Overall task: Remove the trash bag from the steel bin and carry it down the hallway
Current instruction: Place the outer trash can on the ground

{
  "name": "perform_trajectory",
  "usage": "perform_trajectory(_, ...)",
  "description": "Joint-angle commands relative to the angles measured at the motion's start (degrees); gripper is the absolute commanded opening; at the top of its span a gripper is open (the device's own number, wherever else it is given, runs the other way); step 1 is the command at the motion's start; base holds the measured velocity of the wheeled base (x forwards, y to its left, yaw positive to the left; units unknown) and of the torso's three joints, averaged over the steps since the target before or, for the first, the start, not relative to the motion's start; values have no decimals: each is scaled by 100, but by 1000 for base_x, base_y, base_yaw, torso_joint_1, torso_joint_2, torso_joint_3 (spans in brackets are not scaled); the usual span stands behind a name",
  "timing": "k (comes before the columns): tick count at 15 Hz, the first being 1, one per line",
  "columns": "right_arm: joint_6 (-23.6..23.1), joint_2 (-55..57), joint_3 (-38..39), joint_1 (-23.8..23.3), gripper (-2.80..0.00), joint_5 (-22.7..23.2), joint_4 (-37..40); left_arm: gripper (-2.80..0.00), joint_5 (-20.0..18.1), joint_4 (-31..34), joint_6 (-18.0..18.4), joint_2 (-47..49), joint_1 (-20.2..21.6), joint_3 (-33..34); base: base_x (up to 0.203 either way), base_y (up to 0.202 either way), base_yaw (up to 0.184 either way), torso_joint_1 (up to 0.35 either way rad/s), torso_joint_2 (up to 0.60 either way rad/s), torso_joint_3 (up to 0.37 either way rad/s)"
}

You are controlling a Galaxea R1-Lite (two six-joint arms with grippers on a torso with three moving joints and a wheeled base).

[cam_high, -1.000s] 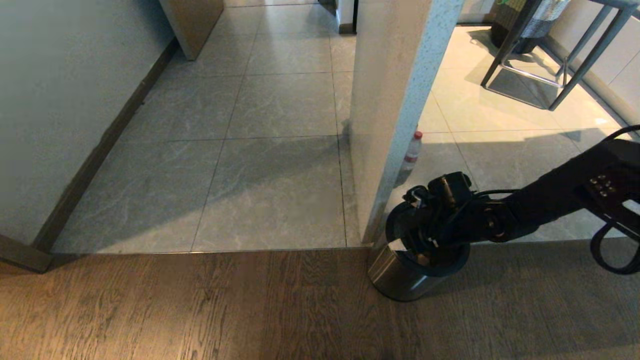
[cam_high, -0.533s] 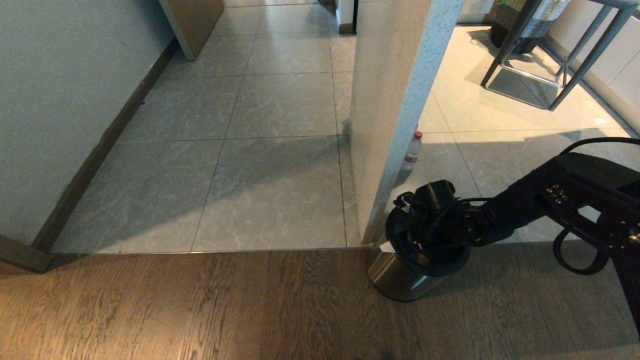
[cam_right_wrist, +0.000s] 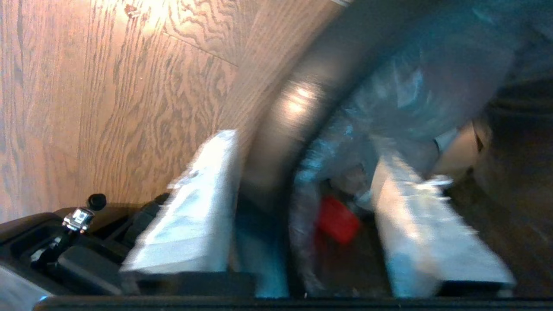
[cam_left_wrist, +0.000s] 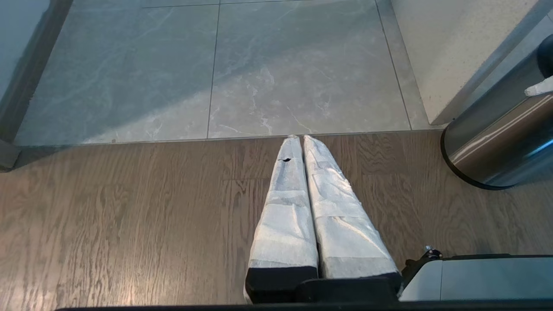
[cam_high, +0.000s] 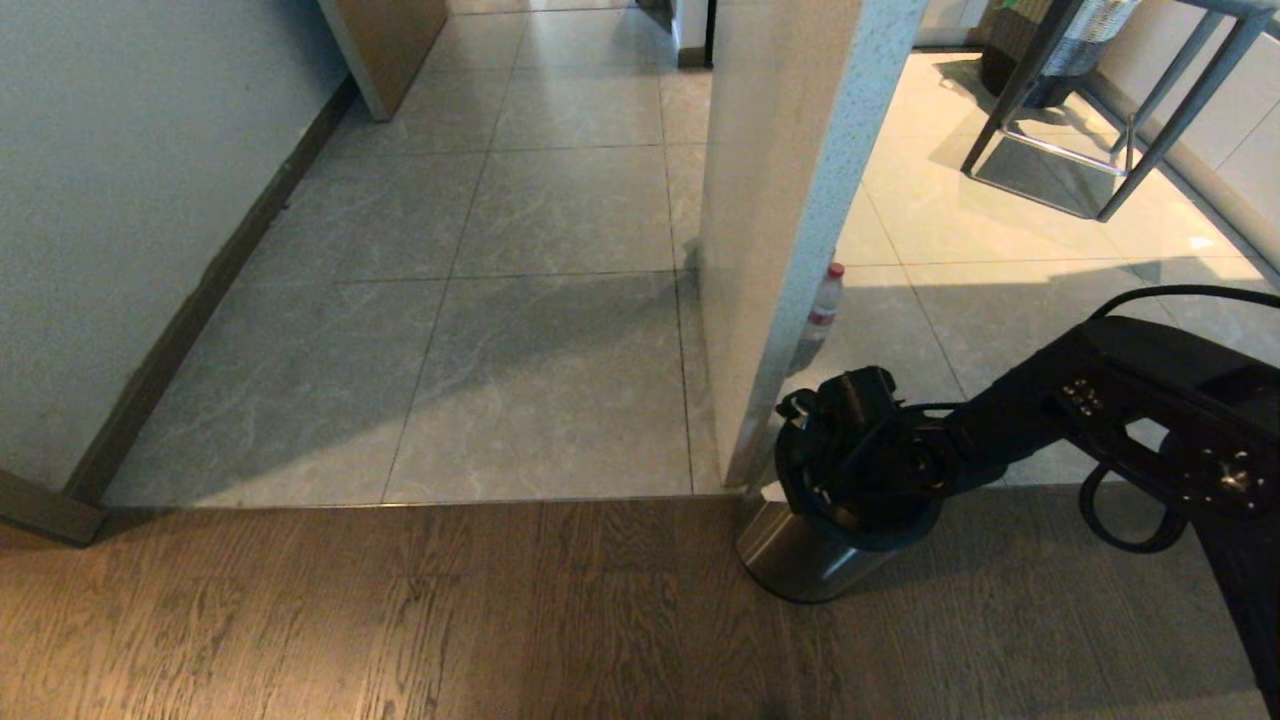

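Steel bin (cam_high: 800,560) is stood on wood planks beside the pillar (cam_high: 790,200), its black rim straddled by the right gripper (cam_right_wrist: 302,172): one finger (cam_right_wrist: 194,207) is seen outside the rim, the other inside, moderately apart. Between the fingers the trash bag (cam_right_wrist: 389,108) is bunched, not visibly gripped. The left gripper (cam_left_wrist: 298,142) is pressed closed over the planks, well apart from the bin.

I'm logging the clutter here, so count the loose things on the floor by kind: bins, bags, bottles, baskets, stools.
Steel bin: 1
Trash bag, inside the bin: 1
Upright red-capped bottle: 1
Woven basket: 1
Metal-framed stool: 1
Total: 5
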Motion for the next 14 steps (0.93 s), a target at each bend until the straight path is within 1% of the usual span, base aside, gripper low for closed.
perform_trajectory(1, 0, 9, -18, 56, -280, -55, -53, -280, 0, -1, -2, 0, 0, 0, 0, 0, 0, 0, 0, 0)
perform_trajectory(6, -96, -449, 468, 79, -280, -57, -125, -280, 0, -1, -2, 0, 0, 0, 0, 0, 0, 0, 0, 0)
perform_trajectory(11, -570, -1171, 1293, 73, -280, -66, -369, -280, 0, -1, -2, 0, 0, 0, 0, 0, 0, 0, 0, 0)
perform_trajectory(12, -639, -1293, 1520, 73, -280, -66, -501, -280, 0, -1, -2, 0, 0, 0, 0, 0, 0, 0, 0, 0)
perform_trajectory(14, -720, -1560, 1712, 73, -280, -66, -650, -280, 0, -1, -2, 0, 0, 0, 0, 0, 0, 0, 0, 0)
